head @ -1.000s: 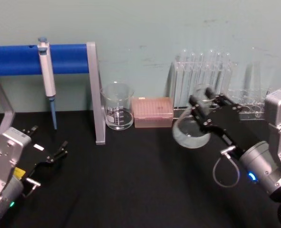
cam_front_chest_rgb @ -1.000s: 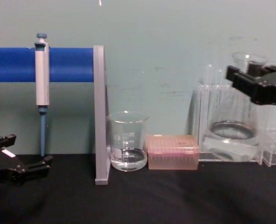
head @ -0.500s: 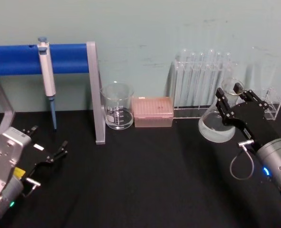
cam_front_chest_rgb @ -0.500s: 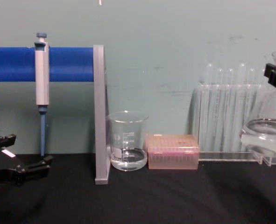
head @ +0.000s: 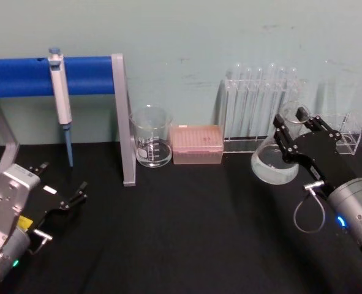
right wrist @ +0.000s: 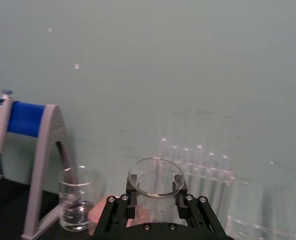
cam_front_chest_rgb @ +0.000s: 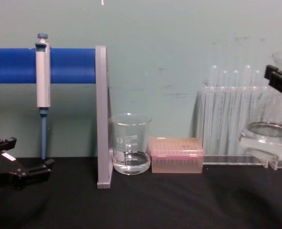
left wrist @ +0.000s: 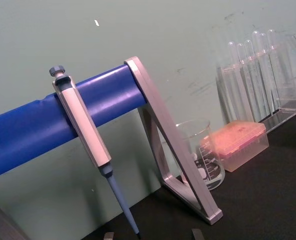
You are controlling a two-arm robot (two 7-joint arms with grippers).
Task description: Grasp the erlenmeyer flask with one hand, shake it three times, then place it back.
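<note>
The right gripper (head: 297,125) is clenched on the neck of the erlenmeyer flask (head: 272,165). It holds the flask slightly tilted and just off the black table (head: 181,239), at the far right in front of the test tube rack (head: 260,98). A little clear liquid sits in the flask's base. To its left stand a pink tip box (head: 196,144) and a glass beaker (head: 151,145). The left gripper (head: 58,182) rests near left, fingers spread apart and empty.

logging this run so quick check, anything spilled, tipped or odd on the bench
Nothing looks spilled or broken. The one odd thing is the erlenmeyer flask, tilted and held off the table by its neck in the right gripper. The beaker stands upright; the left gripper sits open low left.
</note>
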